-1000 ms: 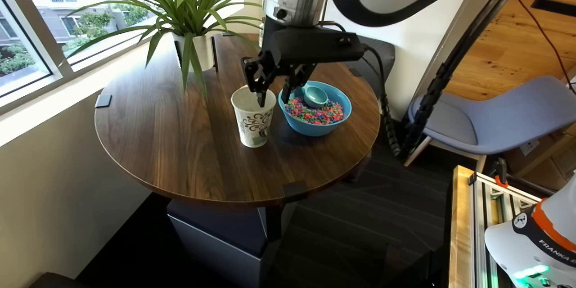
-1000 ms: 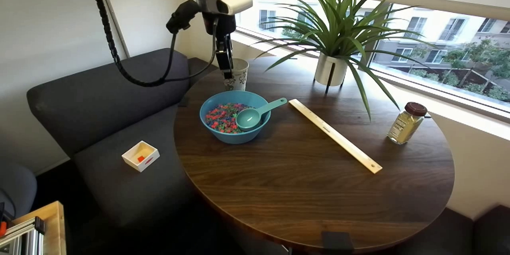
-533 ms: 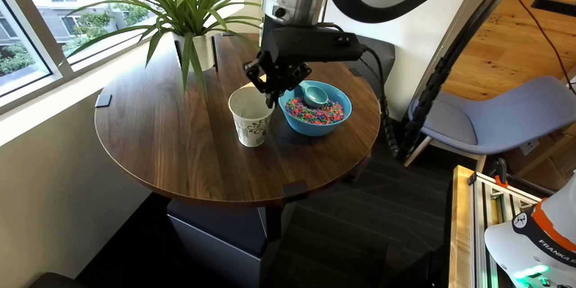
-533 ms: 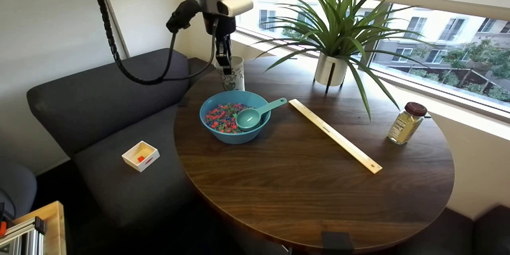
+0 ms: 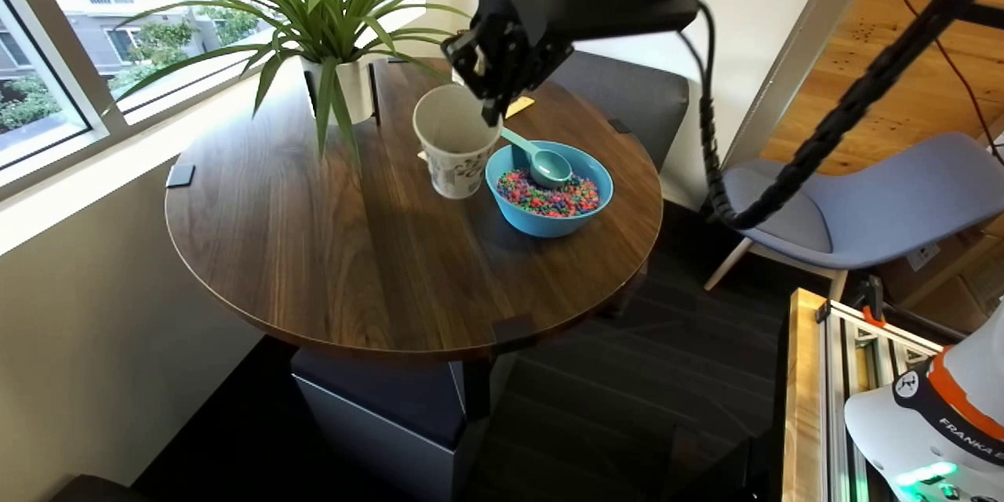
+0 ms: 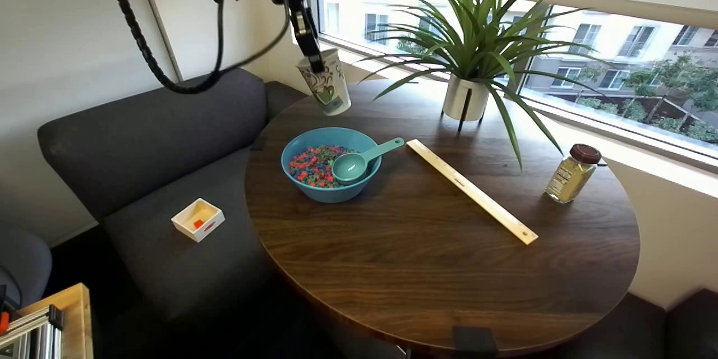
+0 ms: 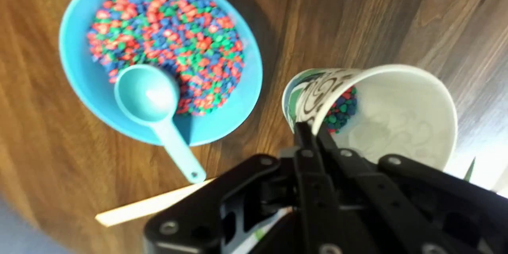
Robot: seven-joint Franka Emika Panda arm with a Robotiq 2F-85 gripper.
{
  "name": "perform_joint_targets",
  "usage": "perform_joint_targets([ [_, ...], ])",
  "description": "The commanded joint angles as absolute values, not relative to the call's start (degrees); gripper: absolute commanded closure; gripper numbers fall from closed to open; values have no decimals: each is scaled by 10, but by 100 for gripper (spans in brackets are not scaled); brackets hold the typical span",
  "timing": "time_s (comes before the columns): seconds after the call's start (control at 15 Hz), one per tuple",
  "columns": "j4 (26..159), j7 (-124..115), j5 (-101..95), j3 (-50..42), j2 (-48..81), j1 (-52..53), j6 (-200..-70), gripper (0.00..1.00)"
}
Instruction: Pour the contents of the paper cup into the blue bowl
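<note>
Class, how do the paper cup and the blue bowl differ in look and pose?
Shape: the paper cup is tall and tapered, while the blue bowl is wide and shallow. Look: the cup is white with a printed pattern; the bowl is plain. Pose: the cup hangs tilted above the table, its wall pinched by the end effector; the bowl rests upright on the table. In the wrist view, both hold small red, green and blue bits.

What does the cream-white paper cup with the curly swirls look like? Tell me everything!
The tapered white paper cup has dark swirls and green shapes printed outside and a pale inside. Small red, blue and green pebbly bits sit deep inside. It hangs tilted above the round brown wooden table, beside the round blue plastic-looking bowl, not touching either. The black two-fingered gripper pinches the cup's wall at the rim.
</note>
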State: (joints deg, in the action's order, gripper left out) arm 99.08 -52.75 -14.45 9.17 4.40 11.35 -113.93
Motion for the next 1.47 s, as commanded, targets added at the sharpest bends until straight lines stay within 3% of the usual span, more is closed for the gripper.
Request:
perform_joint_targets([
  [0.0,1002,-539,-244,102,-49,126,-1042,99],
  [0.4,1012,-554,-396,146,-86,103,-911,99],
  [1.4,951,-615,-606,150,171,191,-582,99],
])
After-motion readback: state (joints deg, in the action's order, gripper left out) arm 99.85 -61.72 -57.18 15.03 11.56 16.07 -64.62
